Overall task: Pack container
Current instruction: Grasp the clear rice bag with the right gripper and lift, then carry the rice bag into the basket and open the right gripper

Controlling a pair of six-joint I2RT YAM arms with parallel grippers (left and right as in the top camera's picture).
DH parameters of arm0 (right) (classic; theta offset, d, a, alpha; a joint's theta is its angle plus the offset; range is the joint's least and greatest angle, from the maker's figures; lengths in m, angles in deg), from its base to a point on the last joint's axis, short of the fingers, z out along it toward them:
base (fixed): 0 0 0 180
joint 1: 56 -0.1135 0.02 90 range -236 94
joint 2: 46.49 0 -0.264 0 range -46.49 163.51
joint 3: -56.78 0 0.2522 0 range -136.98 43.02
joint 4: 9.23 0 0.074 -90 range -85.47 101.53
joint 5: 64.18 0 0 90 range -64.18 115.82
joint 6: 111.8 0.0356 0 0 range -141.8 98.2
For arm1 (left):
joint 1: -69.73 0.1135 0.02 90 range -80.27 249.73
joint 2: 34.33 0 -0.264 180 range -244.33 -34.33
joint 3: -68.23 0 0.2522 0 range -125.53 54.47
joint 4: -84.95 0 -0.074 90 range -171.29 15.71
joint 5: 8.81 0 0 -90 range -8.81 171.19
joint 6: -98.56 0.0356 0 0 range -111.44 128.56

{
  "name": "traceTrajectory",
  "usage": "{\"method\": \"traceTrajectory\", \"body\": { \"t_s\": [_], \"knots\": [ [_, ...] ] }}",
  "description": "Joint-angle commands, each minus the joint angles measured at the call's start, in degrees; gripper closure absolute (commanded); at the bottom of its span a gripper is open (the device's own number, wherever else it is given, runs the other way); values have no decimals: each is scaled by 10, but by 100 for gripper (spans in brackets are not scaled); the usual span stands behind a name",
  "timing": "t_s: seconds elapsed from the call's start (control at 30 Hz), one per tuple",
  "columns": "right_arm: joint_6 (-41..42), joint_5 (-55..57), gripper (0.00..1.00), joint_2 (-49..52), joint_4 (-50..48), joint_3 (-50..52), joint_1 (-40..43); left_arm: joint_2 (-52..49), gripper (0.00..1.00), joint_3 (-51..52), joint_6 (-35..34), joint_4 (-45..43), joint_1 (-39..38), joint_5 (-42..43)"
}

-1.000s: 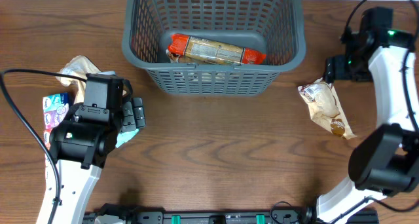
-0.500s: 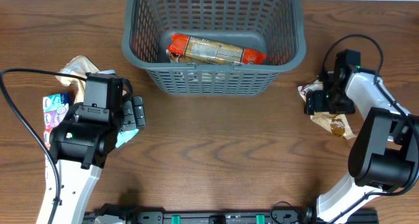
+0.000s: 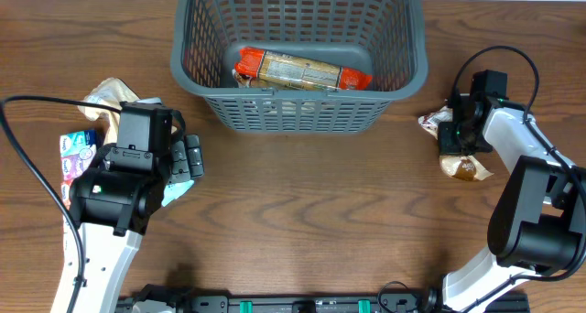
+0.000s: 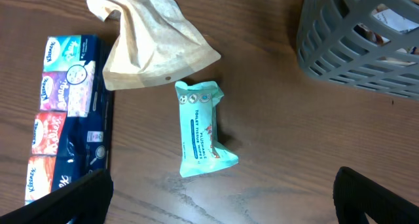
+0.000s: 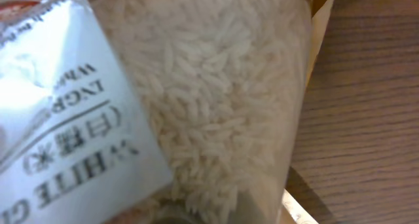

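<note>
Now, at lower left the left gripper (image 4: 221, 188) hangs wide open and empty over a toilet wipes packet (image 4: 201, 129). The container (image 3: 299, 112) sits top centre with 2 snack packets (image 3: 302, 70) inside. At right, the right gripper (image 3: 455, 130) crowds a rice bag (image 5: 216, 86). I cannot tell how far it is open. Pinching only loose film could drop the bag.

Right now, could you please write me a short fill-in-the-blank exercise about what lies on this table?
1. Inside the grey container lies exactly ___ long red packet.
2. The right pincer hangs close over a clear bag filled with white ___.
3. Beside the teal wipes packet, the tissue packs bear the brand name ___.

Missing words: one; rice; Kleenex.
</note>
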Motion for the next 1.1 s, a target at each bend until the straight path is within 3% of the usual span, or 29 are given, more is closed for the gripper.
{"method": "traceTrajectory", "body": {
  "t_s": [0.0, 0.23, 0.6, 0.87, 1.07],
  "knots": [
    [17, -18, 99, 21, -5, 16, 0, 1, 3, -1, 8, 1, 2, 0],
    [24, -30, 99, -17, 6, -14, 0, 1, 3, -1, 8, 1, 2, 0],
    [13, -27, 99, -117, 98, -238, -8, 1, 3, -1, 8, 1, 2, 0],
    [-122, -27, 99, -121, 167, -407, -105, 1, 3, -1, 8, 1, 2, 0],
    [-325, -33, 99, -121, 162, -480, -234, 1, 3, -1, 8, 1, 2, 0]
  ]
}}
